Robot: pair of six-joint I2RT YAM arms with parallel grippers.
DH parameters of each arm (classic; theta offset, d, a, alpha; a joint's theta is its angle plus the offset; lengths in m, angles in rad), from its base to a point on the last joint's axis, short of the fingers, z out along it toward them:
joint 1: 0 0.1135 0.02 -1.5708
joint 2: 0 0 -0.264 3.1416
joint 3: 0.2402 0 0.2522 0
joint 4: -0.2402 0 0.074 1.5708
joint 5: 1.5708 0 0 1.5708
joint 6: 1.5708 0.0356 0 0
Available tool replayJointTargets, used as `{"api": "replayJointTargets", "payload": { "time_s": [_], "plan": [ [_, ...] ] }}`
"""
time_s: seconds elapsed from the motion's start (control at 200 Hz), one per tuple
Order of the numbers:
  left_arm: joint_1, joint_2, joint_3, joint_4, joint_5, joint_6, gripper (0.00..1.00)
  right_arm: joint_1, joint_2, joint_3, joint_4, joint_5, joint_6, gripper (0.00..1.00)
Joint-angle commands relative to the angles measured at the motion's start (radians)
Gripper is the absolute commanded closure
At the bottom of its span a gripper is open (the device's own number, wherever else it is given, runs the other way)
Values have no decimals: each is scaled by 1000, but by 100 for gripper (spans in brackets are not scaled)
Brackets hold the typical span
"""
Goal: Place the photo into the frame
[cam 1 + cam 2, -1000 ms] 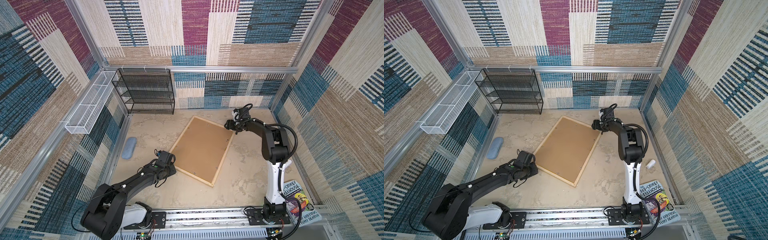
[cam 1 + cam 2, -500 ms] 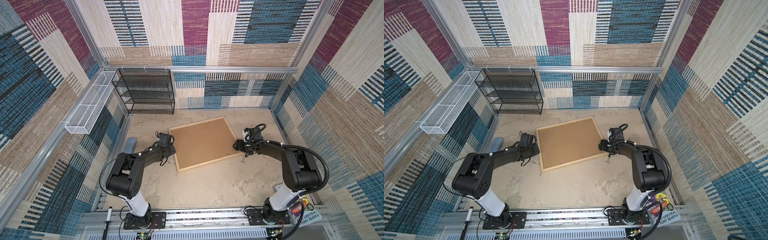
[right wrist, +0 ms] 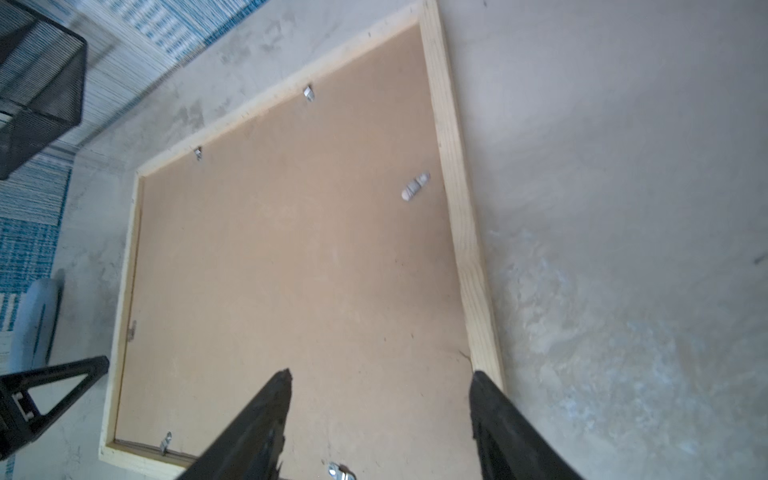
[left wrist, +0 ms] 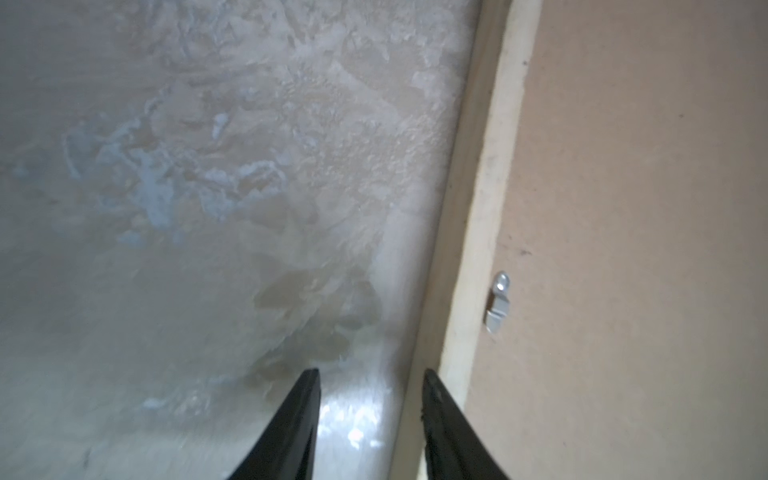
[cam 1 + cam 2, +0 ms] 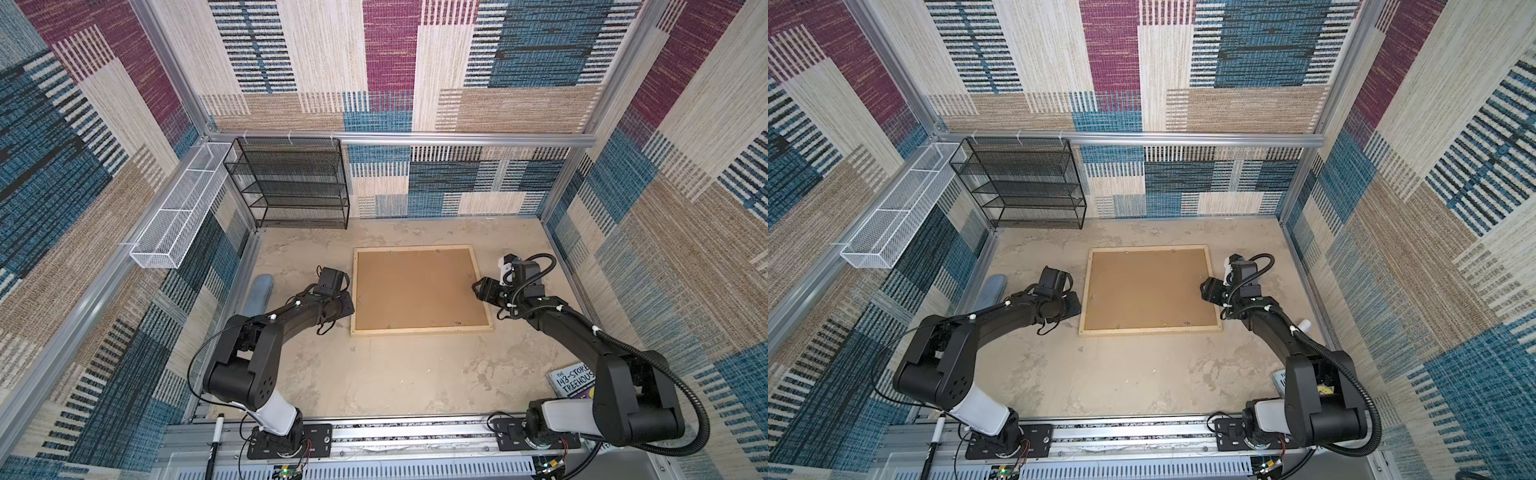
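We see a mottled beige surface point(image 5: 395, 374), rough like plaster. A pale wooden frame point(image 5: 415, 329) lies flat near its middle, back side up, showing a brown backing board point(image 5: 415, 286) edged with small metal clips point(image 3: 308, 93). A black mesh rack point(image 5: 299, 183) stands in the back left corner. A blue-grey oblong object point(image 5: 257, 293) lies by the left edge. A book point(image 5: 573, 378) lies at the near right corner, and a small white cylinder point(image 5: 1305, 325) sits near the right edge.

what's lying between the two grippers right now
The frame, lying flat with its brown backing board up, spans the stretch from left gripper to right gripper, in both top views.
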State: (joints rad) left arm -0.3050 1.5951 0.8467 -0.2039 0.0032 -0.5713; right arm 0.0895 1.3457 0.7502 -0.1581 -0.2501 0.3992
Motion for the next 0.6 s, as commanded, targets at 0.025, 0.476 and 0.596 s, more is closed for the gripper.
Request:
{"api": "replayJointTargets", "payload": {
  "time_s": [0.025, 0.476, 0.596],
  "plan": [
    [-26, -37, -7, -77, 27, 42, 56, 1, 20, 20, 61, -14, -5, 30],
    [-97, 20, 46, -80, 1, 51, 59, 6, -19, -74, 173, -123, -3, 31],
    [-98, 20, 46, -86, -15, 57, 63, 9, -12, -73, 183, -129, 0, 31]
  ]
}}
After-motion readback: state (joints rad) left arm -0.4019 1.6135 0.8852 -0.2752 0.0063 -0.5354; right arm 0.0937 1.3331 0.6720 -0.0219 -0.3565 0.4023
